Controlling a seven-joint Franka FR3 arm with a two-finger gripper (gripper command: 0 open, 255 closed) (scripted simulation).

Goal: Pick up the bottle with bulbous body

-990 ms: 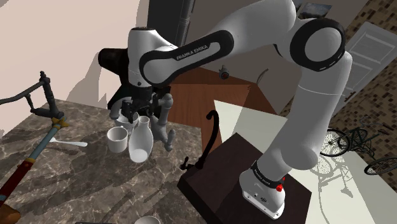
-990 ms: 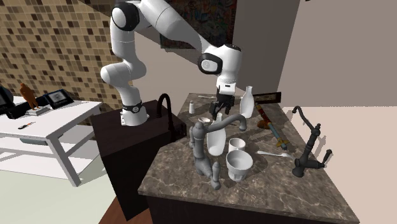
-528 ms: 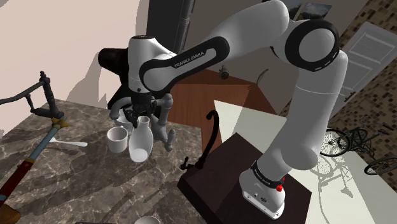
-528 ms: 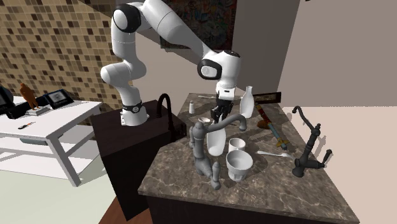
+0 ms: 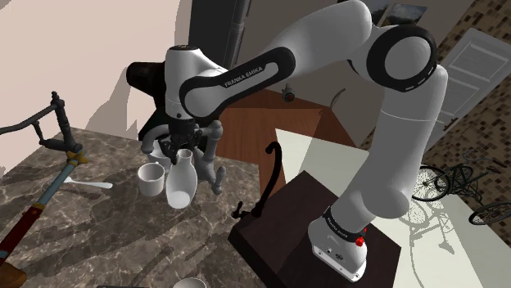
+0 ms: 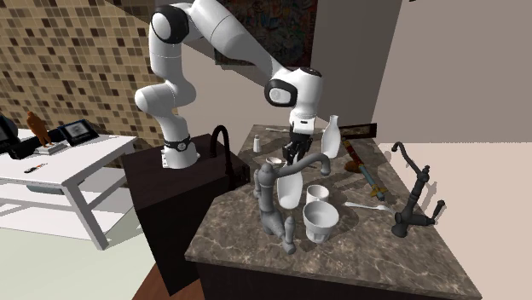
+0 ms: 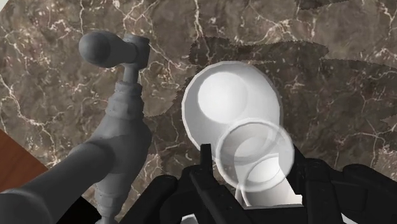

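One bulbous bottle (image 5: 180, 186), one grey tap (image 5: 214, 154), two fingers (image 7: 206, 173)

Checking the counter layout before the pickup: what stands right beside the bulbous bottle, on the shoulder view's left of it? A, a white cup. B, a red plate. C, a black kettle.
A: a white cup stands on the counter just to the shoulder view's left of the bottle.
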